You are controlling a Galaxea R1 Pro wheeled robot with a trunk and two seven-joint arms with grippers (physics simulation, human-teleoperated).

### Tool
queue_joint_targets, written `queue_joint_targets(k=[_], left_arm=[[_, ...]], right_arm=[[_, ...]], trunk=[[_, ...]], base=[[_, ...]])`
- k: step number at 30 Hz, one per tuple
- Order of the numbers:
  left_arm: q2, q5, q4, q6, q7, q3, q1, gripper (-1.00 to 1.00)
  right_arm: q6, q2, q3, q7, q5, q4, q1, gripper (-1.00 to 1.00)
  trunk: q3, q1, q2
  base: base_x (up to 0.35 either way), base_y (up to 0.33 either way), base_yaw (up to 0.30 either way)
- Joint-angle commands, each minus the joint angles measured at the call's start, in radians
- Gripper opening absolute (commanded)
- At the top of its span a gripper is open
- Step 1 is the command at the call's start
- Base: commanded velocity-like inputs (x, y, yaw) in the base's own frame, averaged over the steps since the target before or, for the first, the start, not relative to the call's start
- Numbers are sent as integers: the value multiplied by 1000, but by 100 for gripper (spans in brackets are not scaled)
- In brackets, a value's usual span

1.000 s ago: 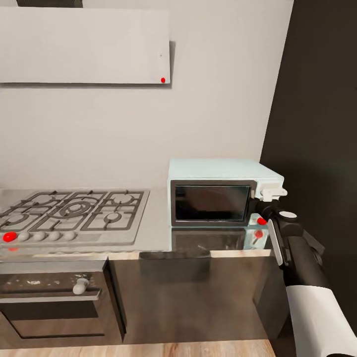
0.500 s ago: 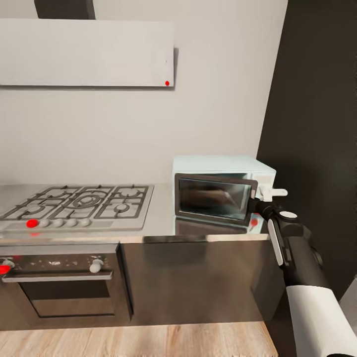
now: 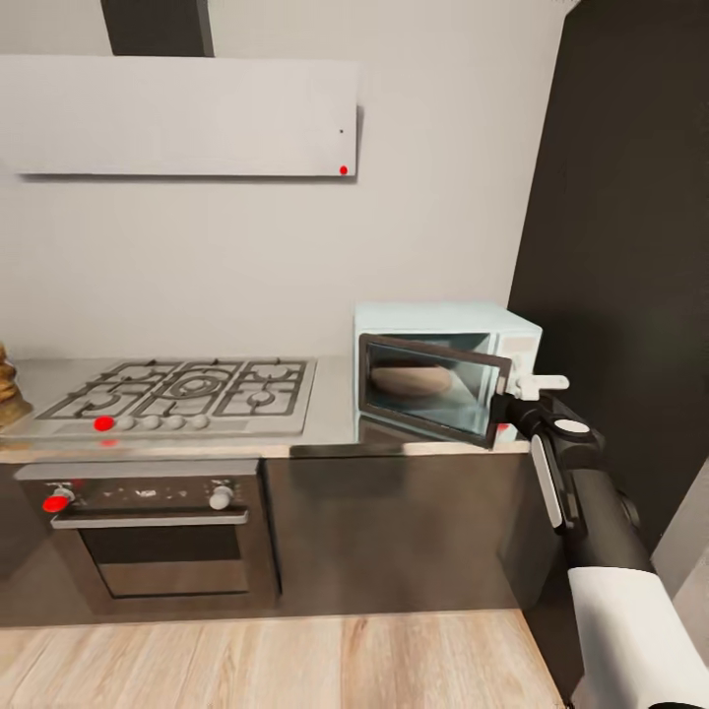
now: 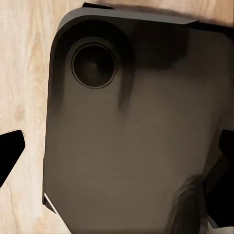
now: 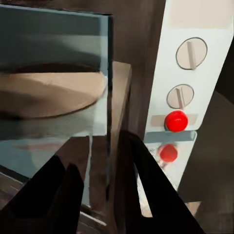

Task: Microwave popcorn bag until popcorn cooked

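Note:
The pale-blue microwave (image 3: 448,330) stands on the dark countertop (image 3: 330,433) at its right end. Its dark glass door (image 3: 428,389) hangs ajar, and a tan turntable shows through the glass. My right gripper (image 3: 504,404) is shut on the door's free edge (image 5: 116,146), one dark finger (image 5: 63,192) on each side. Beside it is the side panel (image 5: 187,73) with two dials and a red dot. A tan-brown ringed thing, the popcorn bag (image 3: 8,386), is cut off at the far left of the counter. My left gripper (image 4: 117,151) hangs open over the robot's dark base.
A steel gas hob (image 3: 182,394) lies left of the microwave, over a built-in oven (image 3: 158,522) with knobs. A tall dark cabinet (image 3: 630,246) walls off the right side. A grey hood (image 3: 177,116) hangs above. Light wood floor (image 3: 266,660) runs along the cabinet fronts.
The microwave door has swung from shut to ajar with my right gripper on its edge. The head view has drawn back, so more of the oven, floor and left counter shows.

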Motion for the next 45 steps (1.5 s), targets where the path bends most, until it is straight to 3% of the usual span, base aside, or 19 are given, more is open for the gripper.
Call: queue_joint_targets(k=[1,11,12,20,27,29,31,33,36,45], left_arm=[[0,7,0,-2,1,0,0,100],[1,7,0,-2,1,-2,0,100],[1,7,0,-2,1,-2,0,100],[1,7,0,-2,1,-2,0,100],[0,7,0,-2,1,-2,0,100],[1,7,0,-2,1,-2,0,100],[1,7,0,-2,1,-2,0,100],[1,7,0,-2,1,-2,0,100],[0,7,0,-2,1,-2,0,100],[1,7,0,-2,1,-2,0,100]], right_arm=[[6,1,-1,13,3,-1,-1,-100],[6,0,-1,15,3,-1,-1,-100],[6,0,-1,15,3,-1,-1,100],[23,0,-1,21,0,-3,-1,100],[119,-14,-2,47,-6,16,10,100],[149,-115,-4,49,-7,44,12,100],[176,-189,-14,49,-11,51,13,100],[181,-210,-51,48,-12,53,13,100],[177,-217,-88,49,-12,50,13,100],[172,-201,-94,64,-21,49,13,100]], trunk=[[-1,0,-1],[-1,0,-1],[-1,0,-1],[-1,0,-1],[-1,0,-1],[-1,0,-1],[-1,0,-1],[-1,0,-1],[-1,0,-1],[-1,0,-1]], base=[[-230,98,0],[-159,61,0],[-16,5,0],[-2,0,0],[0,0,0],[0,0,0],[0,0,0],[0,0,0],[0,0,0],[135,0,0]])
